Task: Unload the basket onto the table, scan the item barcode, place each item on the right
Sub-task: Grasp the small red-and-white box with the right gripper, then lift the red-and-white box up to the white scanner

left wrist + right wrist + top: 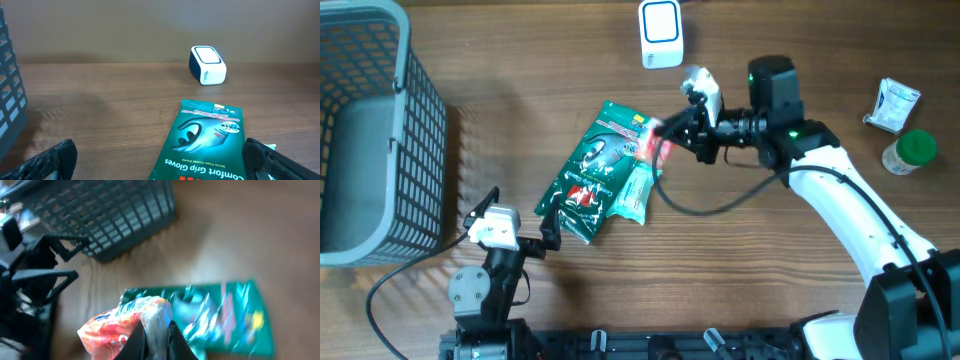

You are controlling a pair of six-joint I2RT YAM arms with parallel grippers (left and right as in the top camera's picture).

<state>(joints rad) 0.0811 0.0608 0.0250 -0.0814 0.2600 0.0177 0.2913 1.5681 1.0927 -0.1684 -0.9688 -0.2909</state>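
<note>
The table (pixel 520 60) is mid-brown wood with darker grain. At 9 o'clock the basket (pixel 420 150) is grey, its walls an open square grid. The scanner (pixel 661 33) at 12 o'clock is white, with a dark blue ring on its face. At centre the pack (pixel 595 170) is glossy dark green with white lettering, a red patch and a yellow spot. The packet (pixel 125 322) is orange-red and white with a blue mark. At 3 o'clock the bottle (pixel 910 152) is pale with a green cap, and the pouch (pixel 893 105) is white with dark print.
</note>
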